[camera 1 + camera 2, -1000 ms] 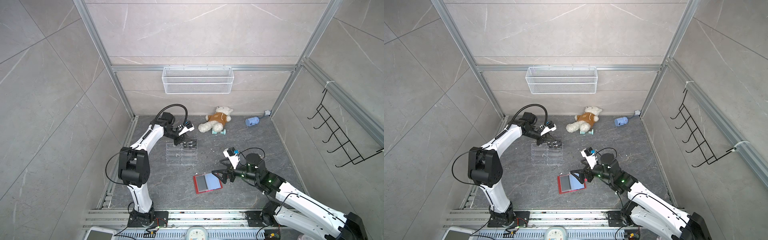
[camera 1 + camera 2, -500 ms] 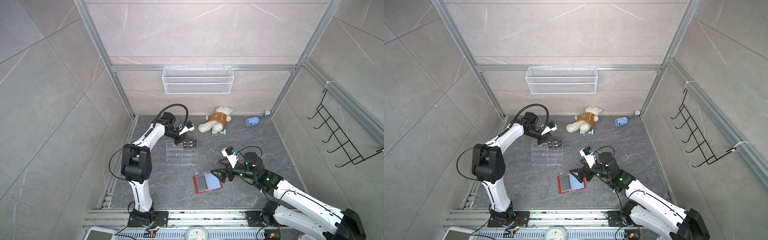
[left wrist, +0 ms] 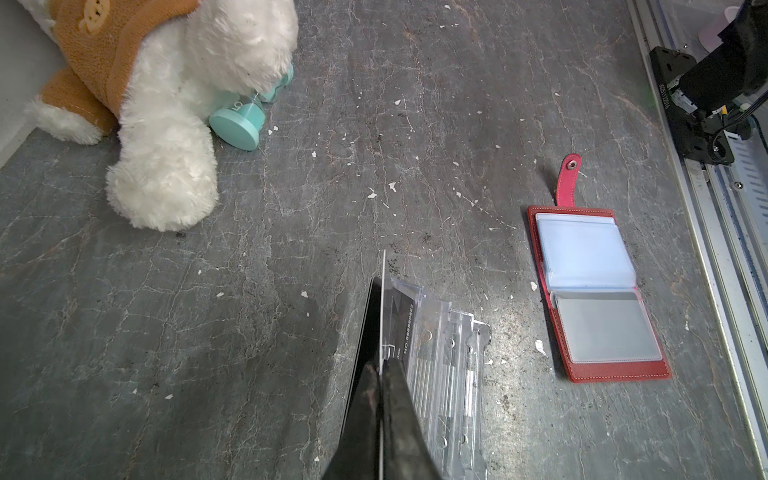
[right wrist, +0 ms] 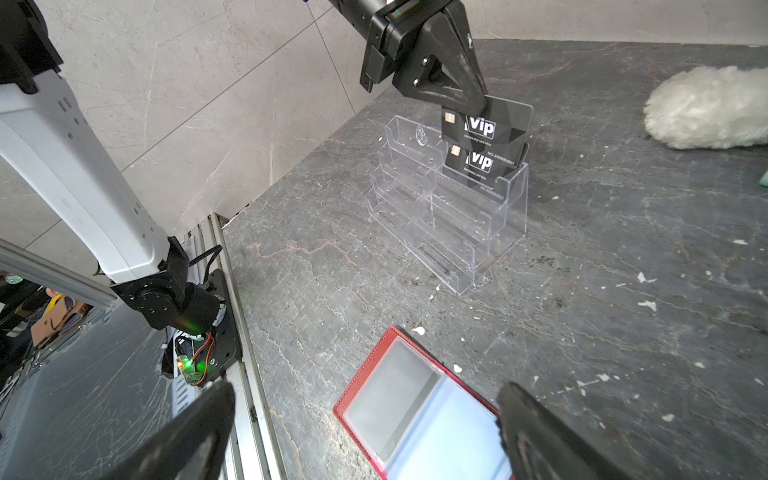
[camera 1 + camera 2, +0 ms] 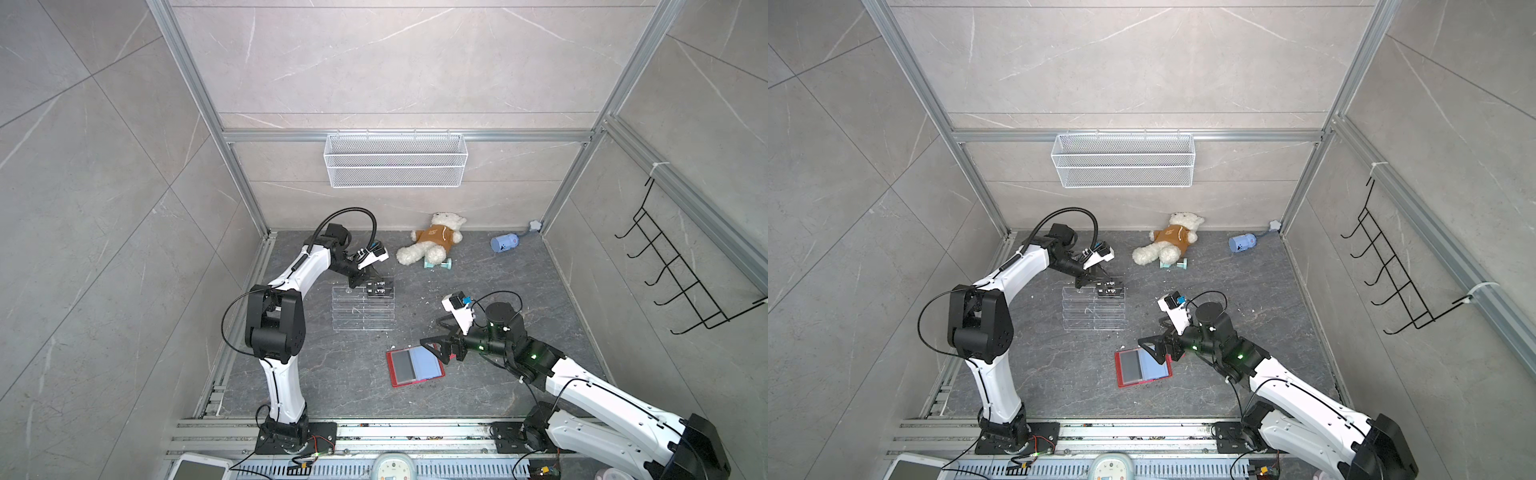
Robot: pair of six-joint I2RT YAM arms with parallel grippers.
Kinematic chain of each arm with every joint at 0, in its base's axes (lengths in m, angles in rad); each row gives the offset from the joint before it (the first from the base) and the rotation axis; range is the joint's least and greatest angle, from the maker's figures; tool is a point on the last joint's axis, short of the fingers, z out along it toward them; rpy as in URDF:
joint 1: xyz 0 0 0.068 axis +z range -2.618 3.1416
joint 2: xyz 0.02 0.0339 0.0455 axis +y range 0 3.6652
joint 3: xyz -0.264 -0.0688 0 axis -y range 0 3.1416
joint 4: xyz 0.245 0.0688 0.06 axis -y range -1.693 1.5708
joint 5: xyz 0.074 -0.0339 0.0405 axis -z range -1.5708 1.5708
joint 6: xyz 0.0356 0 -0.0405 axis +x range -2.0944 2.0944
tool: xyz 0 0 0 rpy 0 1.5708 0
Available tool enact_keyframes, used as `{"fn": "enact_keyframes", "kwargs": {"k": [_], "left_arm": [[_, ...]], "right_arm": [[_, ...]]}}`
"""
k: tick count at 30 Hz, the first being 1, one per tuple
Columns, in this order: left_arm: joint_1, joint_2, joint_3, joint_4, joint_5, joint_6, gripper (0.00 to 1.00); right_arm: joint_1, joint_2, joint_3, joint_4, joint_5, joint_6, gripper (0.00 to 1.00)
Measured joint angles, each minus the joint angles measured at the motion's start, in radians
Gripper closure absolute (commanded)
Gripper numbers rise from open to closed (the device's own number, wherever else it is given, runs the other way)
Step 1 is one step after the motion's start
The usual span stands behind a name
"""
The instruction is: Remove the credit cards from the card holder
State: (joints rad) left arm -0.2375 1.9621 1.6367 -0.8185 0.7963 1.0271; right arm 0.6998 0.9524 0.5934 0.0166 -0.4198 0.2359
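Note:
The red card holder (image 5: pixel 405 368) (image 5: pixel 1136 368) lies open and flat on the dark floor, its pale sleeves facing up. One sleeve (image 4: pixel 390 399) shows a grey panel. My right gripper (image 5: pixel 432 352) (image 4: pixel 363 392) hangs open well above the table, by the card holder's back right edge. My left gripper (image 5: pixel 368 282) (image 3: pixel 380 368) is shut on a black "Vip" credit card (image 4: pixel 498 120) (image 3: pixel 383 311). It holds the card upright over the top tier of the clear rack (image 4: pixel 457 232). A second Vip card (image 4: pixel 482 166) (image 5: pixel 380 292) stands in that tier.
A white teddy bear (image 5: pixel 432 243) with a teal dumbbell (image 5: pixel 438 262) lies behind the rack. A blue cylinder (image 5: pixel 503 242) is in the back right corner. A wire basket (image 5: pixel 395 160) hangs on the back wall and black hooks (image 5: pixel 673 274) on the right wall.
My right gripper has edged a little left over the card holder. The left arm's elbow has shifted slightly, while its gripper stays at the rack with the card.

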Motion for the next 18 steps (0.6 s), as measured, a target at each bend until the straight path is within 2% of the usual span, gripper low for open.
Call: {"fn": "enact_keyframes", "kwargs": {"k": [18], "left_arm": [[0.008, 0.033, 0.005, -0.012, 0.000, 0.011, 1.00]], "right_arm": [[0.000, 0.024, 0.014, 0.003, -0.015, 0.000, 0.00]]}}
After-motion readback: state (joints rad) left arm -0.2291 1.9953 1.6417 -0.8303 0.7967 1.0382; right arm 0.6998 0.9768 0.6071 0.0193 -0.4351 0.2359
